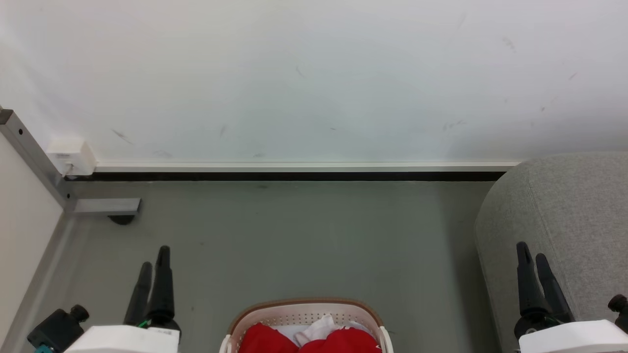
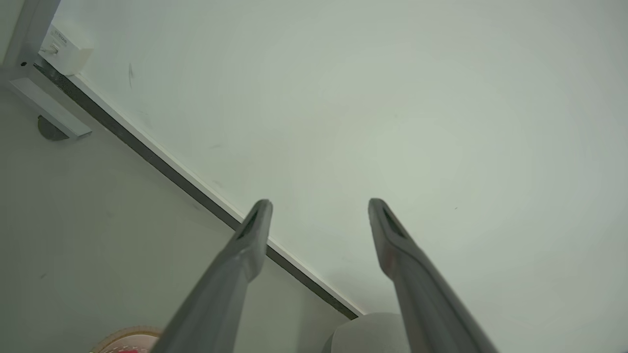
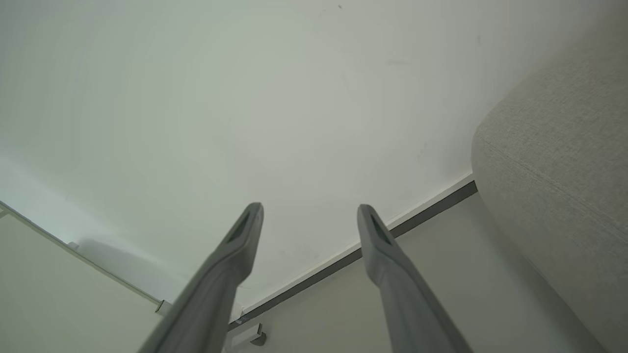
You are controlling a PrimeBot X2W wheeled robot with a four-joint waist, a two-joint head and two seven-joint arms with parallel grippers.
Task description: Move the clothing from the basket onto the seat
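The cream basket (image 1: 305, 314) with a brown rim stands on the floor at the bottom middle of the head view, its near part cut off. Red clothing (image 1: 267, 339) with a white piece lies inside it. The grey seat (image 1: 569, 215) rises at the right; its rounded edge (image 3: 559, 147) also fills the right of the right wrist view. My left gripper (image 1: 153, 259) hangs open to the basket's left, holding nothing, fingers spread (image 2: 319, 203) toward the wall. My right gripper (image 1: 532, 252) is open and empty in front of the seat, its fingers apart (image 3: 309, 208).
A white wall with a dark baseboard (image 1: 294, 175) runs across the back. At the left stands a pale panel with a metal frame and foot (image 1: 105, 207), and a small white box (image 1: 71, 156) sits on the wall. Grey floor (image 1: 304, 235) lies between basket and wall.
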